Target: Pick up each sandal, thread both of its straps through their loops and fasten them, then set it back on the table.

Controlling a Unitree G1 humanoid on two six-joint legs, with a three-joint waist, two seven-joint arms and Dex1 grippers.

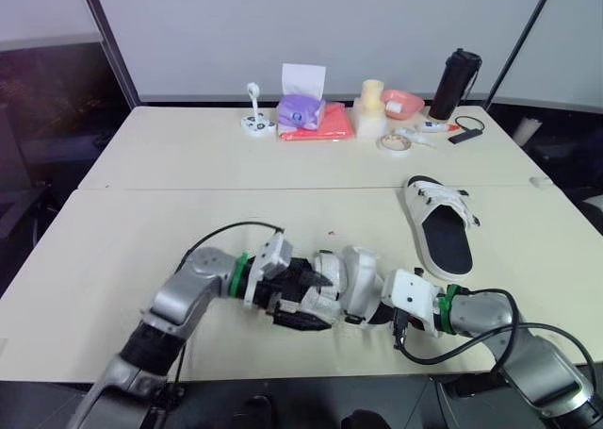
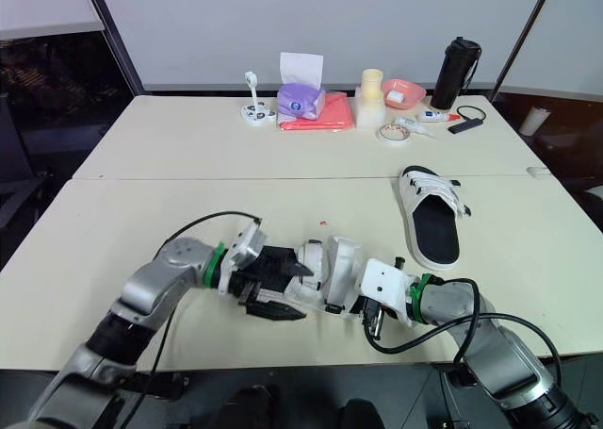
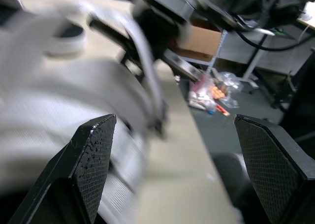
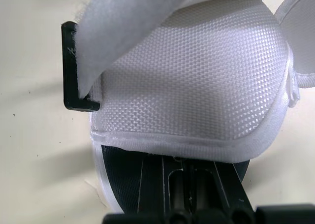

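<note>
One white sandal (image 1: 337,288) with a black footbed lies on the table near its front edge, between my two grippers. My right gripper (image 1: 375,308) is shut inside its opening; the right wrist view has the white mesh upper (image 4: 197,81), a black plastic loop (image 4: 74,76) and a white strap (image 4: 133,22) lying over that loop. My left gripper (image 1: 298,295) is open at the sandal's other end, its fingers (image 3: 93,160) spread wide beside the blurred mesh (image 3: 44,115). The second sandal (image 1: 439,223) lies flat on the table to the right, apart from both grippers.
Along the far edge stand a purple tissue box (image 1: 301,111) on a red cloth (image 1: 317,128), a cream cup stack (image 1: 370,108), a pink bowl (image 1: 403,101), a tape roll (image 1: 394,142) and a black bottle (image 1: 455,83). A seam (image 1: 236,188) joins the two tables.
</note>
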